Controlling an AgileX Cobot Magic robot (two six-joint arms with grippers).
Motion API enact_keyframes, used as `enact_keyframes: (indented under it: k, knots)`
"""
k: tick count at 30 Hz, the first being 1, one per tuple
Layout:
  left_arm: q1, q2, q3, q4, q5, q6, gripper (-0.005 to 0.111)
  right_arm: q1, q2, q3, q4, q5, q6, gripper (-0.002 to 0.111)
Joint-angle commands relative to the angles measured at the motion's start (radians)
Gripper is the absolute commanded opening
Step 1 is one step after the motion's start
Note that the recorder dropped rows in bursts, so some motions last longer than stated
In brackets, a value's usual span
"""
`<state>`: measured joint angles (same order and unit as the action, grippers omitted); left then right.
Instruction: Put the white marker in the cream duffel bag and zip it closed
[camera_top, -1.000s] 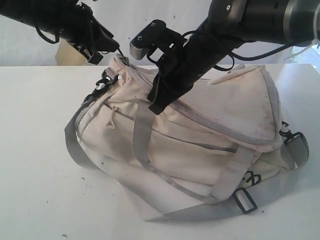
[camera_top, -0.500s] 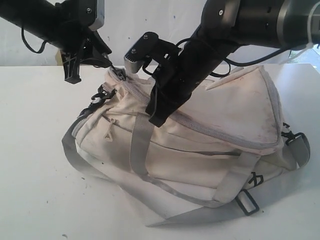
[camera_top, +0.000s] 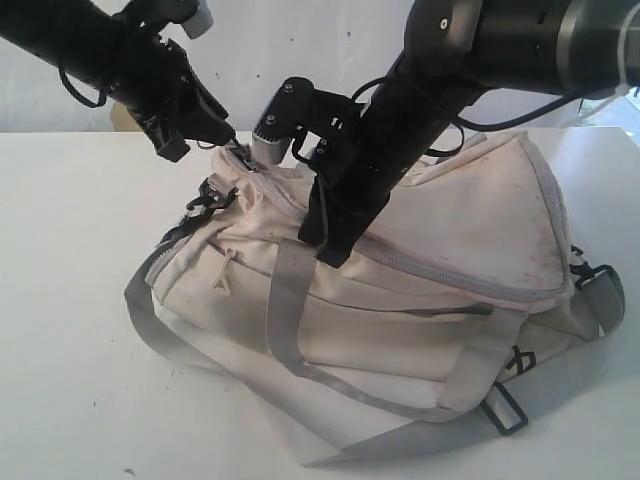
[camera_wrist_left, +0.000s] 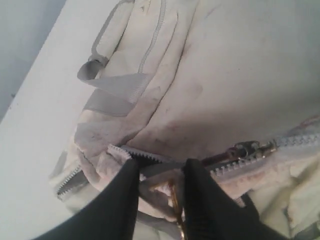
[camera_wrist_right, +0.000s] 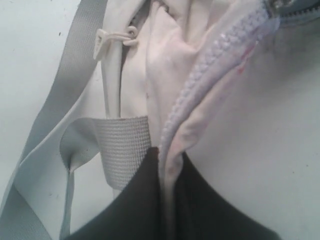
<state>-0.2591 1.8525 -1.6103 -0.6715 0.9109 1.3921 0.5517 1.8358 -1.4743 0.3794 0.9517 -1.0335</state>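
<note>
The cream duffel bag lies on its side on the white table. Its top zipper looks open at the left end. My left gripper is at the bag's far left end. In the left wrist view its fingers are shut on bunched cream fabric beside the zipper's end, and the metal slider lies just beyond them. My right gripper is shut on the zipper seam mid-bag, pinching a thin fold. The white marker is out of view.
A grey shoulder strap loops over the table in front of the bag, with a black buckle at the front right and black clips at the left end. A grey handle strap lies beside the right fingers.
The left wrist has turned and shifted at the bag's left end while keeping its hold. The right gripper has moved slightly down and forward, and the bag has shifted and flattened with it.
</note>
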Motion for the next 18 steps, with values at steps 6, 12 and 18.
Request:
enact_keyframes:
  k: [6,12,18]
  knots:
    - [0.053,0.011,-0.018,-0.005,-0.608,-0.471,0.000,0.029,-0.002,0.021,-0.069,0.192,-0.004,0.000]
    - [0.048,0.009,-0.018,-0.008,-0.448,-0.475,0.000,0.045,-0.002,0.021,-0.070,0.014,0.203,0.000]
    - [0.048,0.009,-0.018,-0.075,-0.434,-0.479,0.000,0.045,-0.002,0.019,-0.041,-0.146,0.477,0.039]
